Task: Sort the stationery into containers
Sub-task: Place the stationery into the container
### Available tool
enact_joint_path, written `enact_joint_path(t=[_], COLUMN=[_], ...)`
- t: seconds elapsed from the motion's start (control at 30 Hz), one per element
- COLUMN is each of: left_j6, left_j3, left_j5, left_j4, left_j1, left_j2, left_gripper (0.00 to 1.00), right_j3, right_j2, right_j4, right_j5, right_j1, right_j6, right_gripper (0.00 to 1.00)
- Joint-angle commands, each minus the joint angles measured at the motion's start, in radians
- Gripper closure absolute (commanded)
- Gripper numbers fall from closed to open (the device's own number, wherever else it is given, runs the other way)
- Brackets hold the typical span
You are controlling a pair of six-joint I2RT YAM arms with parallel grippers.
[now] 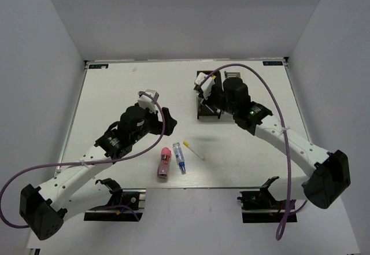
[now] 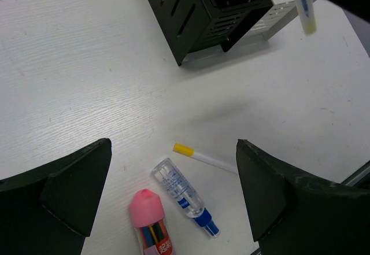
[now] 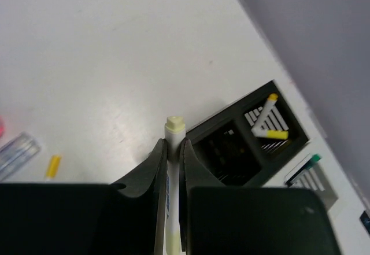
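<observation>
The black box (image 1: 207,113) sits near the far edge, right of centre. My right gripper (image 3: 172,154) hangs over its left rim, clamped on a yellow-ended pen (image 3: 174,123). The left gripper (image 2: 173,191) gapes wide, empty. I'd shift over an open compartment, keep the pen upright, then let go.

Tubes, two: one pink tube (image 1: 165,162) and one clear blue-tipped tube (image 1: 180,158).

Pens, five. Four are yellow-ended:
- a loose pen (image 1: 194,151) at 2 o'clock of the clear blue-tipped tube
- a held pen (image 3: 172,174) pinched in the right gripper (image 3: 172,144)
- a first boxed pen (image 3: 265,111) and a second boxed pen (image 3: 272,134), both in the black box (image 3: 263,168)

One is a green-ended pen (image 3: 306,165), at the white box (image 3: 317,181).

Boxes, two; in the right wrist view the white box lies at 4 o'clock of the black box.
</observation>
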Motion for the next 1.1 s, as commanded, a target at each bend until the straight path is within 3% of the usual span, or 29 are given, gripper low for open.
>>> enact_joint_path(t=[0.0,0.27,0.8,1.07], left_j6=[0.004,0.013,0.022,0.042], left_j3=[-0.001,-0.001,0.008,0.008], left_j5=[0.028,0.037,0.037,0.187], left_j4=[0.005,0.005,-0.004,0.056], left_j1=[0.004,0.004,0.004,0.004], left_j2=[0.011,0.02,0.058,0.086], left_gripper=[0.01,0.01,0.01,0.01], right_j3=[0.03,0.167,0.534,0.584], right_j2=[0.088,0.286,0.652,0.774], right_j4=[0.223,0.423,0.354,0.408], right_j5=[0.005,-0.157,-0.492,-0.638], right_j1=[-0.037,-0.168,-0.312,-0.384], right_j6=[-0.067,-0.151,-0.199,-0.109], right_gripper=[1.0,1.0,1.0,1.0])
